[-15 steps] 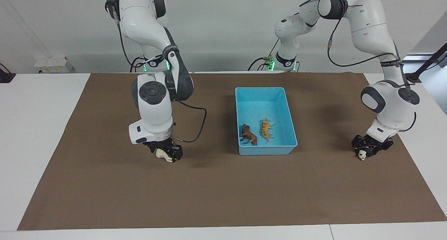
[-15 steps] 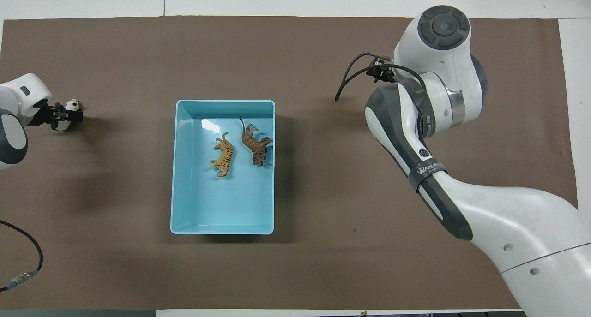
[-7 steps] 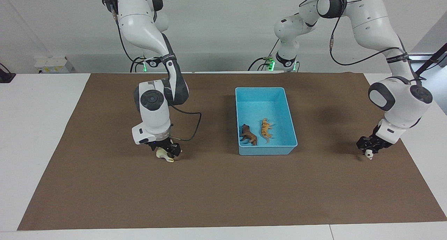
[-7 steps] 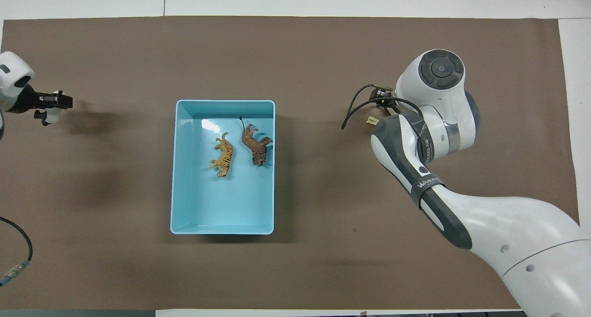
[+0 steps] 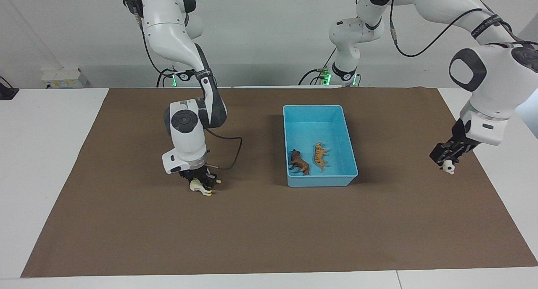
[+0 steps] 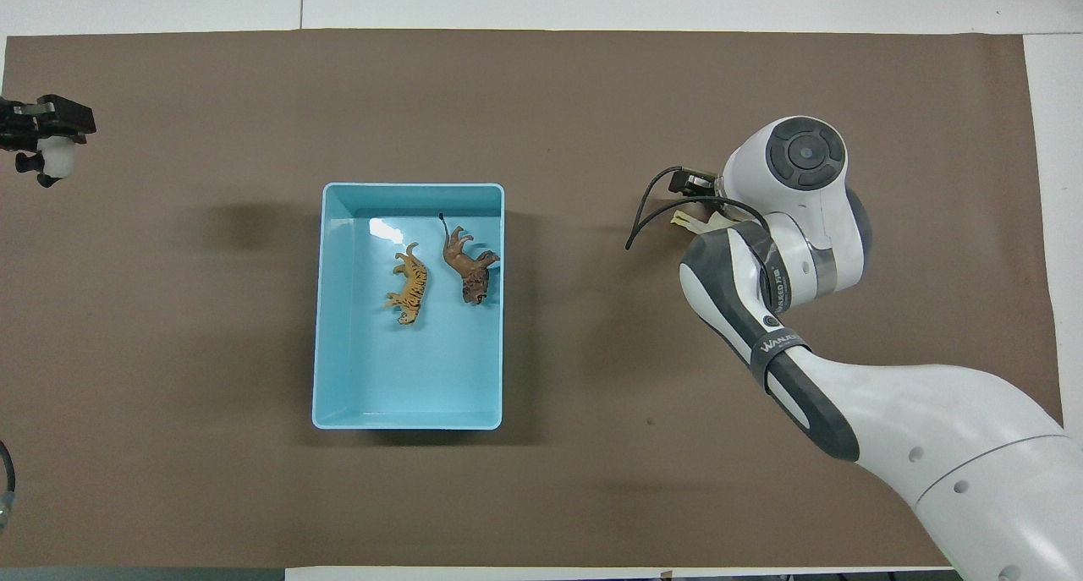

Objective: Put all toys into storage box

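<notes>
The light blue storage box (image 5: 321, 181) (image 6: 406, 420) stands mid-mat. In it lie two toys, the orange tiger (image 5: 320, 154) (image 6: 410, 283) and the brown animal (image 5: 299, 162) (image 6: 467, 266). My right gripper (image 5: 201, 180) is down at the mat toward the right arm's end, closing on the cream-white horse (image 5: 199, 187) (image 6: 682, 219), which still rests on the mat. In the overhead view the wrist hides that gripper. My left gripper (image 5: 446, 160) (image 6: 46, 137) hangs over the mat's edge at the left arm's end, shut on the panda (image 5: 449, 168) (image 6: 52, 160).
A brown mat (image 5: 269, 226) covers most of the white table (image 5: 42, 154). A black cable (image 5: 233, 152) loops from the right wrist back to the gripper. The box's half nearer to the robots holds no toy.
The left gripper has risen from the mat with the panda in it. The right gripper has settled lower around the horse and its fingers are closing in on it.
</notes>
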`<state>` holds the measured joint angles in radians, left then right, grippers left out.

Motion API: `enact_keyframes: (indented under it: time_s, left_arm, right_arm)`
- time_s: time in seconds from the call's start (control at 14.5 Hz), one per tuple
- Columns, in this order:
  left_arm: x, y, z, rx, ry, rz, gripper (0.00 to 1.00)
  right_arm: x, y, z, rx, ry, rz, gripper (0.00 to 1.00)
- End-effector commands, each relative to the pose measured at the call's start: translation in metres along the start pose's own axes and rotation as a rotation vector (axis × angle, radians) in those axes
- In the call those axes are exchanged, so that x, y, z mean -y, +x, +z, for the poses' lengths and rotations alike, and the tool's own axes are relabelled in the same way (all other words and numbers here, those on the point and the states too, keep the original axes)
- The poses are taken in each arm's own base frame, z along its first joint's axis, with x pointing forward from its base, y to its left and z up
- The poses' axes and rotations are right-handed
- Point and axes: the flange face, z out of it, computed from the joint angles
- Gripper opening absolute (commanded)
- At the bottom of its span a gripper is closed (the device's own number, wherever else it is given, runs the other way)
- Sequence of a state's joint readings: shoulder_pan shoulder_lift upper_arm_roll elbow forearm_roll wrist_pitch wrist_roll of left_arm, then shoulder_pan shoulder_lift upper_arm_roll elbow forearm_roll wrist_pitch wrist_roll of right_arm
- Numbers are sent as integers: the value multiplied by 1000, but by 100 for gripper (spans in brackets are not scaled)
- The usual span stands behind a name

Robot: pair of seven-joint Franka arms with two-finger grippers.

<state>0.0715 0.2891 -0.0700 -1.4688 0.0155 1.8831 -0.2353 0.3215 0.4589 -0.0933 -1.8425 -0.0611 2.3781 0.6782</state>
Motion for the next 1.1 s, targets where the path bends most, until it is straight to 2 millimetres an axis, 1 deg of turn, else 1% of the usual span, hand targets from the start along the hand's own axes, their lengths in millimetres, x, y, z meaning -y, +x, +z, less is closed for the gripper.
enact_keyframes:
  time_s: [0.0,0.07,0.14,0.21,0.28,0.34,0.41,0.55,0.62,0.69,0.76,0.89,1.03]
  left_arm:
    - [-68,-35,-15,39,20,-72,0]
    - [-97,-50,-19,44,32,-77,0]
    - [-124,-66,-16,53,58,-73,0]
    - [-144,-85,-14,64,65,-67,0]
    - [-161,-106,-7,79,76,-65,0]
    - [-174,-124,1,89,85,-53,0]
    - [-182,-137,7,82,79,-41,0]
    - [-193,-160,21,73,71,-21,0]
    - [-192,-166,25,75,73,-16,10]
    - [-192,-176,30,84,80,-11,83]
    - [-192,-184,34,93,88,-17,100]
    - [-192,-185,34,84,84,-48,100]
    - [-187,-176,29,75,77,-42,100]
  right_arm:
    - [-5,-6,-1,9,13,12,31]
    - [-4,-7,-1,7,14,8,0]
    - [-2,-6,-2,9,13,4,0]
    - [2,-6,-7,11,15,0,0]
    - [15,-8,-18,19,12,-11,0]
    - [27,-6,-34,26,5,-20,0]
    - [34,1,-57,39,-7,-22,0]
    - [41,13,-109,45,-13,-24,0]
    - [45,15,-139,44,-8,-29,0]
    - [51,11,-165,49,-4,-40,0]
    - [56,5,-195,45,9,-50,0]
    - [62,-9,-230,56,18,-70,0]
    - [65,-12,-242,58,20,-78,0]
